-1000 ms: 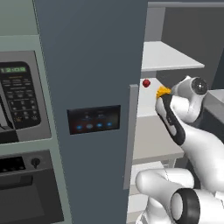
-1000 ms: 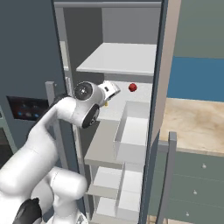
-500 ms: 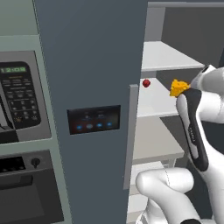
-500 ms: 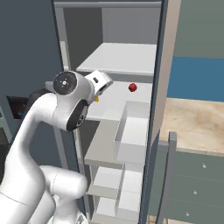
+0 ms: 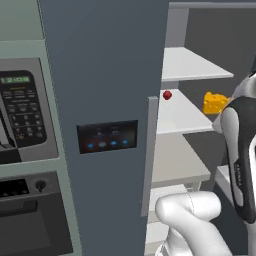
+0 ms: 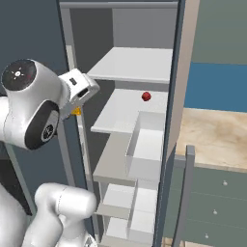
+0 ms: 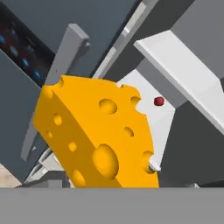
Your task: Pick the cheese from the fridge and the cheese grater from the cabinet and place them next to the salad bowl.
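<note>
The cheese wedge (image 7: 94, 140) fills the hand view, pinched in the gripper's jaws and carried clear of the open fridge (image 5: 105, 75) shelves (a small red ball (image 6: 146, 96) sits behind), ready for the counter.

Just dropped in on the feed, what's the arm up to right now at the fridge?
The white arm's hand is holding the cheese, a yellow-orange wedge with holes that looms large in the hand view, clear of the white shelves. The fridge stands open, and a small red ball sits on a middle shelf. The grater and salad bowl part of the job is still ahead.
</note>
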